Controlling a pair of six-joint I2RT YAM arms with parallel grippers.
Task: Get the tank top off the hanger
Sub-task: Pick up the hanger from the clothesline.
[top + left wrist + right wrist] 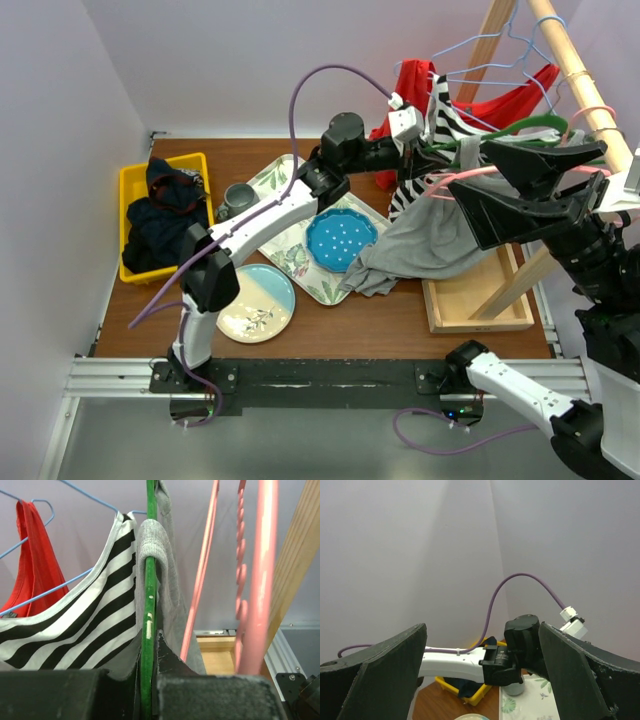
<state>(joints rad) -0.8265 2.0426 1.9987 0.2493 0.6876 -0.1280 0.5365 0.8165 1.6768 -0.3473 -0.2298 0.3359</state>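
At the wooden rack (590, 90) on the right side of the tabletop (400, 320), the grey tank top (430, 235) hangs from the green hanger (530, 123). Its lower part trails down to the floral tray (290, 250).

**Status of the hands**
- Left hand (148, 680): clenched on the arm of the green hanger, just below the point where a grey strap (152, 545) loops over it. Grey fabric lies beside the fingers. Whether any of it is pinched in the grip cannot be told.
- Right hand (478, 170): released, jaws spread wide, raised near the garment's upper part and grasping nothing.

**Progress**
- Done: the hanger is secured by the left hand.
- Not done: the visible strap sits fully over the hanger arm, so the garment is not yet off. The second strap is hidden.
- Left, by judgement: take hold of the fabric with the free hand, slip each strap past the hanger's ends, and draw the tank top clear of the neighbouring striped garment (75, 625).
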